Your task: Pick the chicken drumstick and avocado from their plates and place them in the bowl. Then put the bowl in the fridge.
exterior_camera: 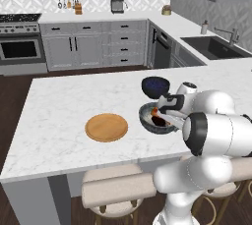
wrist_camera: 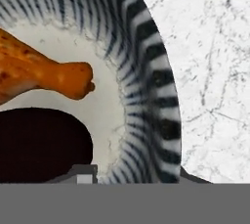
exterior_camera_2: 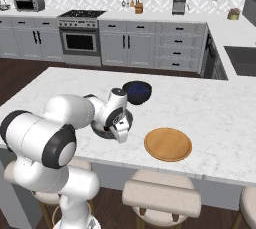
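Observation:
The grey speckled bowl (exterior_camera: 154,128) stands on the island counter, right of a tan wooden plate (exterior_camera: 106,127). Inside the bowl lie the orange-brown chicken drumstick (wrist_camera: 44,74) and the dark avocado (wrist_camera: 41,145), side by side. My gripper (exterior_camera: 166,118) reaches down onto the bowl's near right rim. In the hand view the gripper (wrist_camera: 138,175) straddles the striped bowl wall (wrist_camera: 146,86), one finger inside and one outside, not yet closed on it. From the right base view my arm covers most of the bowl (exterior_camera_2: 102,133). The fridge is out of view.
A glossy dark navy bowl (exterior_camera: 155,86) sits just behind the grey one. The plate (exterior_camera_2: 168,144) lies near the counter's front edge. Stools stand below that edge. Sink (exterior_camera: 212,47) and cabinets are at the back right, and the oven (exterior_camera: 19,47) at the back left.

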You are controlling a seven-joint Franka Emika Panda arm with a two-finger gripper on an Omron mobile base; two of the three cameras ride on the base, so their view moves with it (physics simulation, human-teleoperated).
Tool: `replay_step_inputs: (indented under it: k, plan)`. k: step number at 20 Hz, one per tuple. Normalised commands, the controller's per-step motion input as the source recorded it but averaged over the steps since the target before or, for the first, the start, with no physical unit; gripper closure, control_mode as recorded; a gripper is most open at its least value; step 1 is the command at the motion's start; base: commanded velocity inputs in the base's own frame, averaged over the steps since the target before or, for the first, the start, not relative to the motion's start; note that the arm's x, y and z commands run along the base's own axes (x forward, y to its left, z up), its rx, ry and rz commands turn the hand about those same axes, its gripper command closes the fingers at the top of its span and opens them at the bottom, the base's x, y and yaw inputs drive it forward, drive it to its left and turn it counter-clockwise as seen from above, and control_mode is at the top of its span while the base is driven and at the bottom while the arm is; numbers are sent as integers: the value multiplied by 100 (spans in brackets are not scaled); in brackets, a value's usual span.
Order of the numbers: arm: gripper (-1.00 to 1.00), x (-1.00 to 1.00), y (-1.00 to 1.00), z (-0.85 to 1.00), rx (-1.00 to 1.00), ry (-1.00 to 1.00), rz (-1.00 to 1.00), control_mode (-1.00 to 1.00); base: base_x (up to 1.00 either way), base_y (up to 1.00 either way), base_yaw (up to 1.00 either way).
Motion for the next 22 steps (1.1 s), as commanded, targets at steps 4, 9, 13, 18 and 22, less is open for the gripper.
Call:
replay_step_inputs:
  k: [4, 9, 13, 18, 22]
  plan:
    - [100, 0, 4, -13, 2, 0, -6, -100, 0, 0, 0]
    - [100, 0, 6, -7, 2, 0, -5, -100, 0, 0, 0]
    - [100, -19, 0, 25, 8, -2, -1, -100, 0, 0, 0]
    - [100, -65, 0, 53, 4, -6, 0, -100, 0, 0, 0]
    - [100, -74, 25, 98, 0, -9, 0, -100, 0, 0, 0]
